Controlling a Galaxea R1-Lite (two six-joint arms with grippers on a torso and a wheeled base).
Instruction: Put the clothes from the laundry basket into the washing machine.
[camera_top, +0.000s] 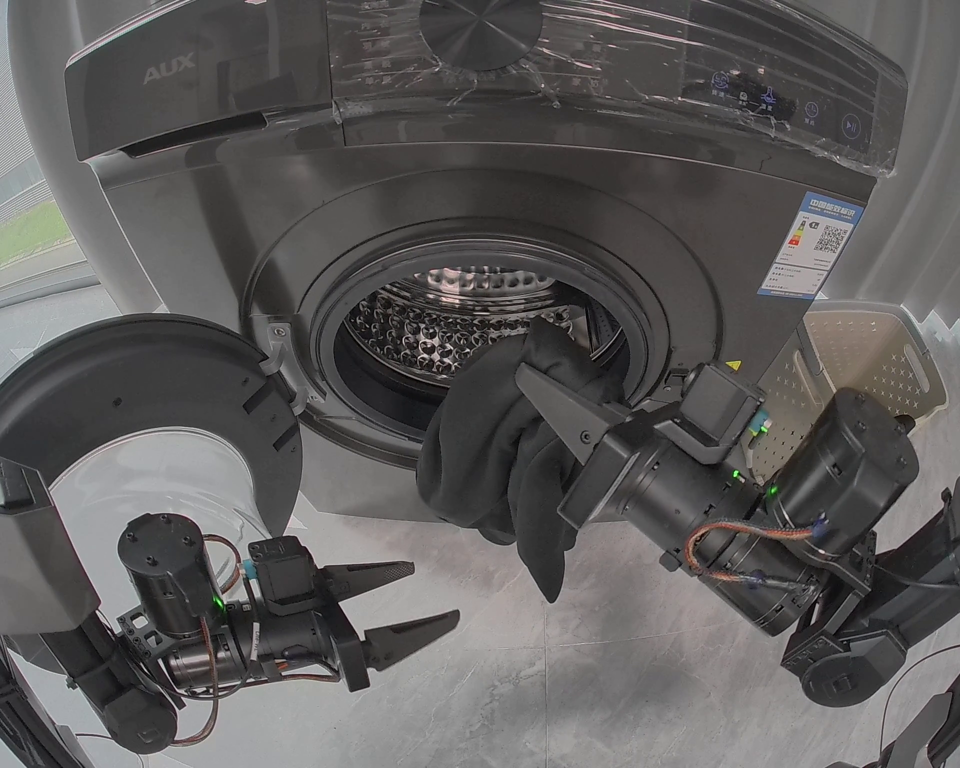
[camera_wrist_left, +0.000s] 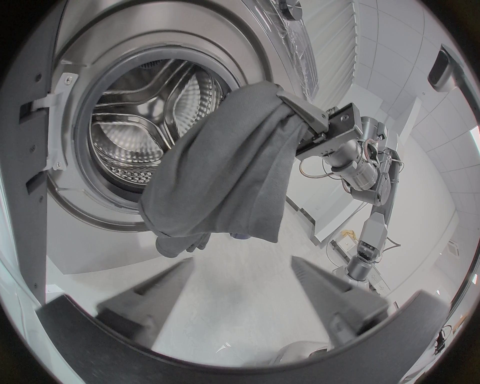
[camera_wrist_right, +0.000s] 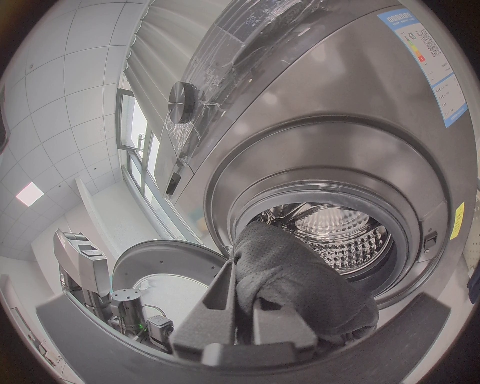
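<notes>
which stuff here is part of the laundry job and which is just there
Job: dark garment, held by the right gripper; washing machine with its door open; laundry basket.
Just there: sticker label; plastic wrap over the control panel.

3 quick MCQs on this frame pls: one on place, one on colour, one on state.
1. Where is the dark garment?
A) on the floor
B) hanging from the right pincer at the mouth of the drum
C) on top of the machine

2. What colour is the laundry basket?
A) blue
B) red
C) beige

3. The left pincer is:
A) open, empty
B) shut on a sock
C) shut, empty

Answers:
1. B: the cloth hangs clamped in that pincer, right before the opening.
2. C: its perforated walls are pale beige.
3. A: its jaws stand apart with nothing between them.
</notes>
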